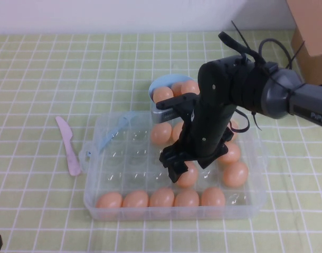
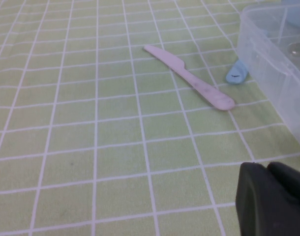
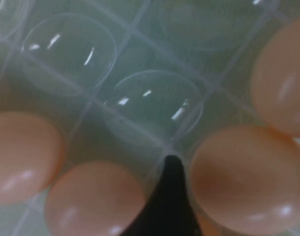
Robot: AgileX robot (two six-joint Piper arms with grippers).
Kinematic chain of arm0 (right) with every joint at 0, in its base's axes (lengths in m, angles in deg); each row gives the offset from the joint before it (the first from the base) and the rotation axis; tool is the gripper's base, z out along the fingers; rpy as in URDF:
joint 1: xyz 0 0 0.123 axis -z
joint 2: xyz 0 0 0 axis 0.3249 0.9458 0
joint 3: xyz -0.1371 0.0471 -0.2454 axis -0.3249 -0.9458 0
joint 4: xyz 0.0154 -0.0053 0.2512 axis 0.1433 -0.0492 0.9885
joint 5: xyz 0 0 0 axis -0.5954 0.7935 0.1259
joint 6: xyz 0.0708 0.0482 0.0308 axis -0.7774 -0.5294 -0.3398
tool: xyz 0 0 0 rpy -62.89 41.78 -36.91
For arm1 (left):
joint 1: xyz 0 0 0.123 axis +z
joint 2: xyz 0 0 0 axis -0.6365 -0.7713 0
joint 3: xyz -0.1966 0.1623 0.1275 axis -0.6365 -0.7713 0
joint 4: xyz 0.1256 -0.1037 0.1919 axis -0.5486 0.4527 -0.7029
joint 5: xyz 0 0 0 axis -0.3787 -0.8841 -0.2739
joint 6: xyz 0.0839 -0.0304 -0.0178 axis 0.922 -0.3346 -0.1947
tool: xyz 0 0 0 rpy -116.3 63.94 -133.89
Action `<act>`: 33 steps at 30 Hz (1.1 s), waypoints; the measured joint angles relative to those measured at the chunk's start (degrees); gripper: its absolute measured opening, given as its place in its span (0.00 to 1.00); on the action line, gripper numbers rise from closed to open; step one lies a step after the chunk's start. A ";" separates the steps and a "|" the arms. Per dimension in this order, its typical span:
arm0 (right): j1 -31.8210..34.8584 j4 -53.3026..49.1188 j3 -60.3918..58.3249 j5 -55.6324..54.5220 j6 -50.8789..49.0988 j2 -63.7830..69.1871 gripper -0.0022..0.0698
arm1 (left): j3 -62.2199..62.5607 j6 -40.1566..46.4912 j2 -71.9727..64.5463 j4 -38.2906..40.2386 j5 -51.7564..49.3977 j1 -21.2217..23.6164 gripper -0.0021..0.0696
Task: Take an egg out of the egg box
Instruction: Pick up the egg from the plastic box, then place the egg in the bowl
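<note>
My right gripper [image 1: 178, 169] is lowered into the large clear plastic egg box [image 1: 97, 203], which sits on the green checked tablecloth [image 1: 39, 74] toward the near edge of the table, right of centre. Its black fingertips sit right at a smooth peach-orange egg [image 1: 188, 176] in the row just behind the box's near row; whether they have closed on that egg I cannot tell, as my own arm hides the jaws from above. From the right wrist view, one dark fingertip [image 3: 170, 196] points down between two eggs, with that egg [image 3: 248, 179] pressed close beside it and empty round cups [image 3: 155, 105] beyond. Five more eggs line the box's near wall, and others rest along its right side. A small light-blue bowl [image 1: 160, 84] with a few eggs stands just behind the box's far edge. A pale pink plastic knife [image 1: 68, 145] lies on the cloth near the box's left side. My left gripper [image 2: 273, 199] hangs low above the cloth toward the near left corner, and it is closed.
</note>
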 joint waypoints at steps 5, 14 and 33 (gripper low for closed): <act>0.00 0.00 0.00 -1.25 -0.62 1.37 0.74 | 0.00 0.00 0.00 0.00 0.00 0.00 0.02; -0.11 0.32 0.00 -0.72 -0.65 1.27 0.57 | 0.00 0.00 0.00 0.00 0.00 0.00 0.02; 4.21 -7.07 1.72 -14.36 -1.11 -9.80 0.57 | 0.00 0.00 0.00 0.00 0.00 0.00 0.02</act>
